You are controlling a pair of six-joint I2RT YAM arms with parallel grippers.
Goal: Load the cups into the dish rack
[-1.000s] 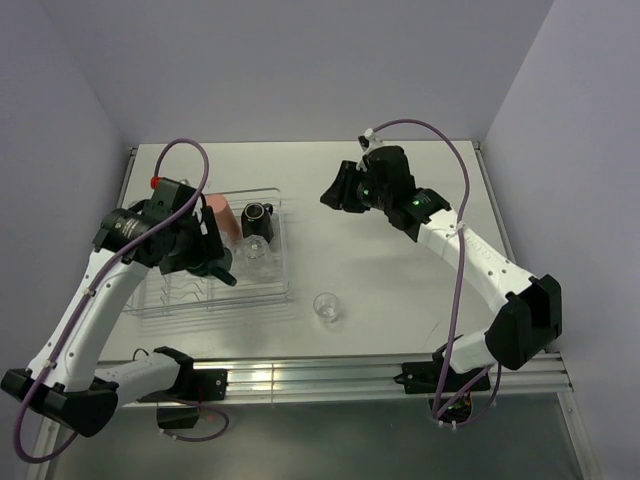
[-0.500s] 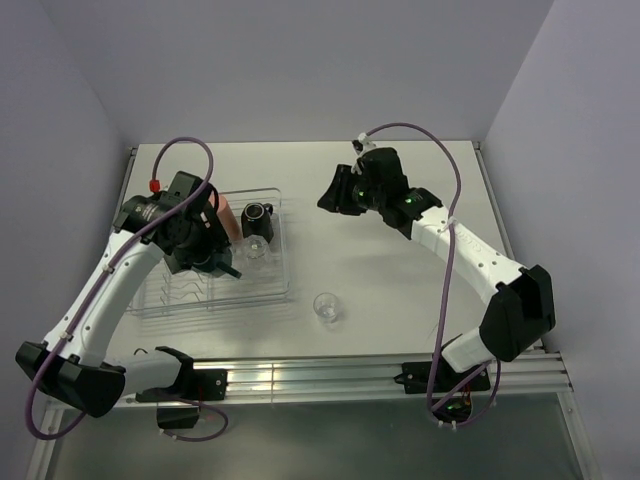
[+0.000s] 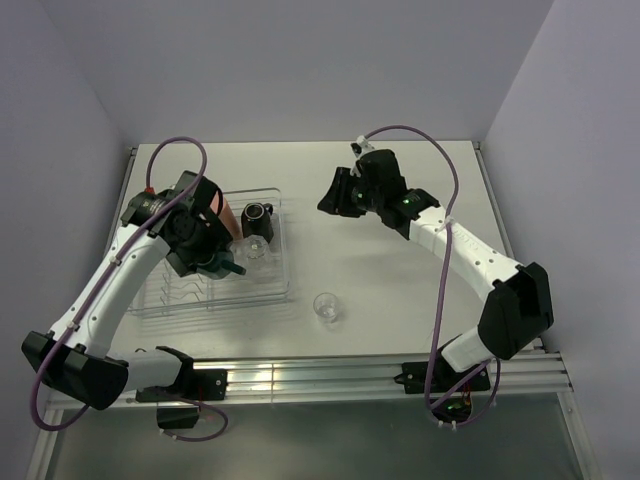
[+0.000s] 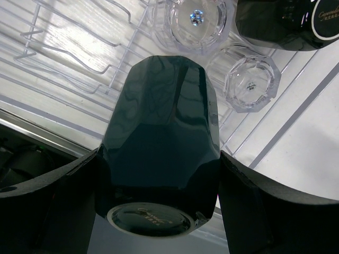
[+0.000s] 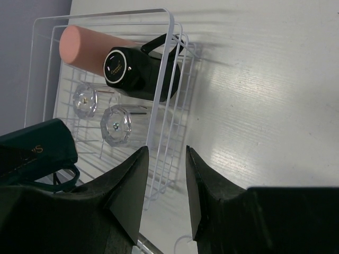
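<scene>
Four of the six cups are already in the dish rack, which sits at about 9 o'clock on the bench. The salmon-orange cup lies on its side along the rack's 12 o'clock edge. The black mug lies just beside it, base towards the right wrist camera. Two clear tumblers stand mouth-down at 6 o'clock of the black mug, close to each other.

The fifth cup, the dark green mug, is in the left claw. The claw is closed on it, one finger on each flank, with the mug's base towards the wrist and its mouth towards the ribs. It hangs over the rack's open middle, at about 8 o'clock from the tumblers. Whether it touches the ribs yet I cannot tell, so I judge this placing as not finished.

One cup is left: a third tumbler stands alone on the bench at about 6 o'clock, just off the rack's near right corner.

The right claw sits at about 12 to 1 o'clock over bare bench, partly open with nothing between its fingers. It looks free to fetch that last tumbler.

So the job seems roughly two thirds done, with one release and one more pick-and-place remaining.
</scene>
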